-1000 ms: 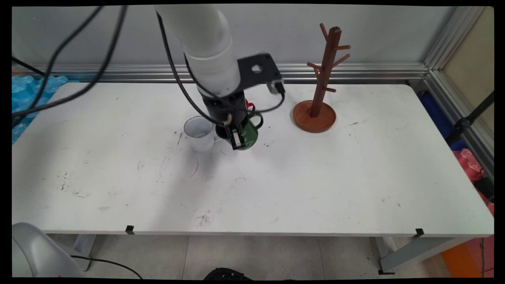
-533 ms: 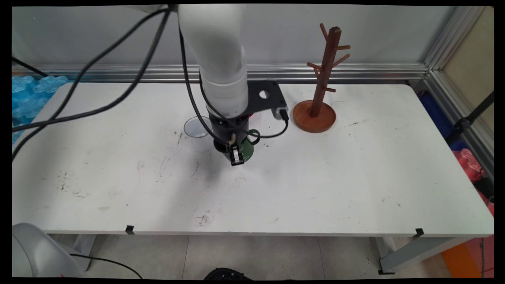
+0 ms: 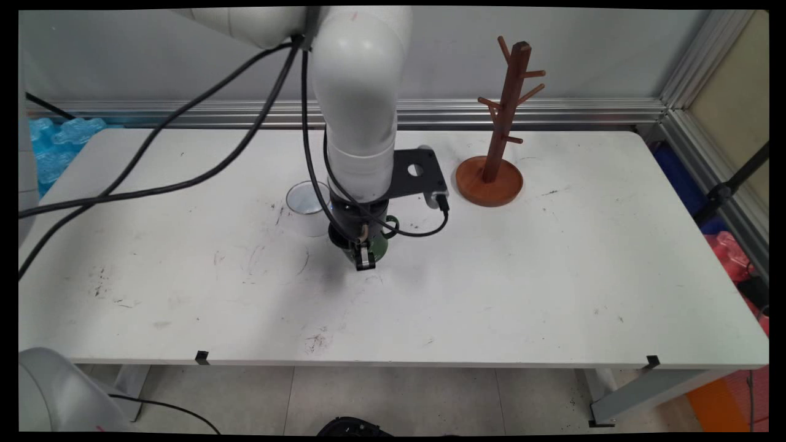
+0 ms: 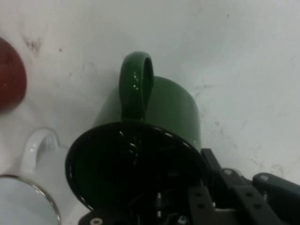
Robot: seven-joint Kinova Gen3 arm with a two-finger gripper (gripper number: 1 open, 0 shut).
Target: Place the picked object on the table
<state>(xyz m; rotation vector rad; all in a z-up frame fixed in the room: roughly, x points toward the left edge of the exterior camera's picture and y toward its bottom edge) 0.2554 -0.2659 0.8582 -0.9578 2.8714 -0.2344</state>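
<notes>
jaws [image 3: 365, 263] grip green mug [image 4: 154, 122] rim, no legible text, white mug [image 3: 305, 202] beside

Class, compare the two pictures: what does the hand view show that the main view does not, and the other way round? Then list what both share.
Only the hand view: the green enamel mug's whole loop handle, the white mug's handle, and part of a red rounded object at the left edge.

Only the main view: the brown wooden mug tree on its round base, the white arm with black cables, and the table's edges.

Both: the green mug at the black two-finger tool, the white enamel mug beside it, and the scuffed white table.
</notes>
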